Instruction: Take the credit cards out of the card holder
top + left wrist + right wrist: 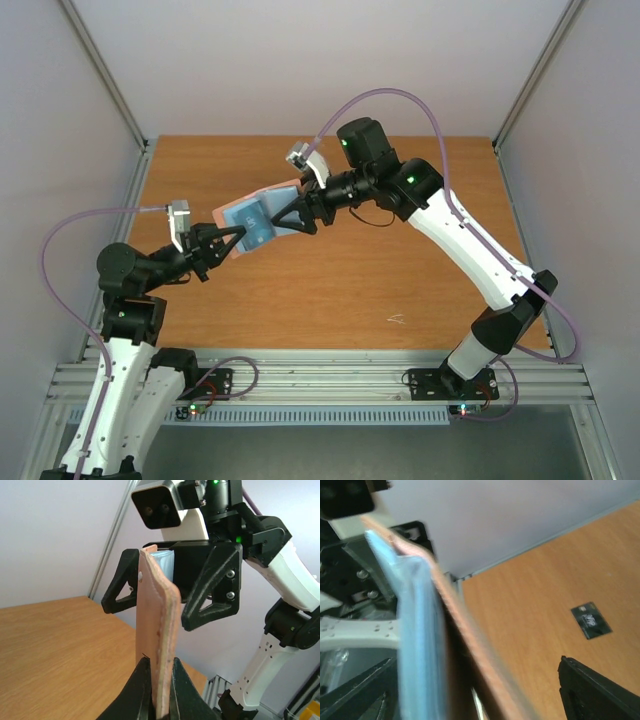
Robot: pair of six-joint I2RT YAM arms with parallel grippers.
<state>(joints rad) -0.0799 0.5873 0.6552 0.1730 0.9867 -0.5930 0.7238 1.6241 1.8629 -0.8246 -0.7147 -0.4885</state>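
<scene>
The card holder (250,217) is held in the air over the table, open, with its light blue inside up and its taupe edge showing. My left gripper (212,247) is shut on its near-left end; the left wrist view shows both fingers pinching the taupe edge (159,630). My right gripper (288,216) is open, its jaws straddling the far-right end without closing on it (472,680). A brighter blue printed panel (258,228) shows inside the holder; I cannot tell if it is a card. A dark card (590,620) lies flat on the table. The white card is not in view.
The wooden table (330,290) is walled by grey panels left, right and behind. An aluminium rail (330,380) runs along the near edge by the arm bases. A small pale mark (397,320) sits front right.
</scene>
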